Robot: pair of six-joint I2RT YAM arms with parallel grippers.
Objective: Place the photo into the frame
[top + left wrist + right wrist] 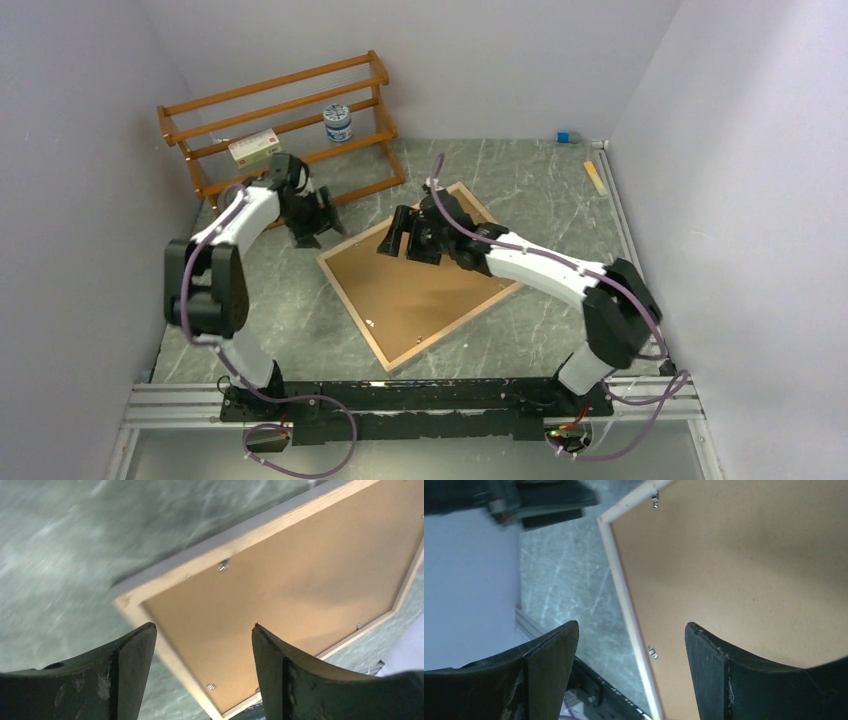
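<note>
The frame (pixel 352 312) lies flat on the table, back side up, its pale wood rim around a brown hardboard backing sheet (pixel 420 300). The photo is hidden. My left gripper (pixel 312 236) hangs open just off the frame's left corner; in the left wrist view that rim corner (pixel 200 562) and the backing (pixel 300 580) show beyond the gripper (pixel 204 627), with nothing between its fingers. My right gripper (pixel 398 243) stands open above the frame's far left side; in its wrist view the gripper (pixel 631 625) straddles the rim (pixel 624 595), empty.
An orange-brown slatted rack (pixel 280 110) stands at the back left, holding a white box (pixel 253 148) and a small tin (pixel 338 123). A blue object (pixel 563 137) and a wood strip (pixel 596 178) lie by the right wall. Small metal tabs (pixel 223 566) sit on the backing, just inside the rim.
</note>
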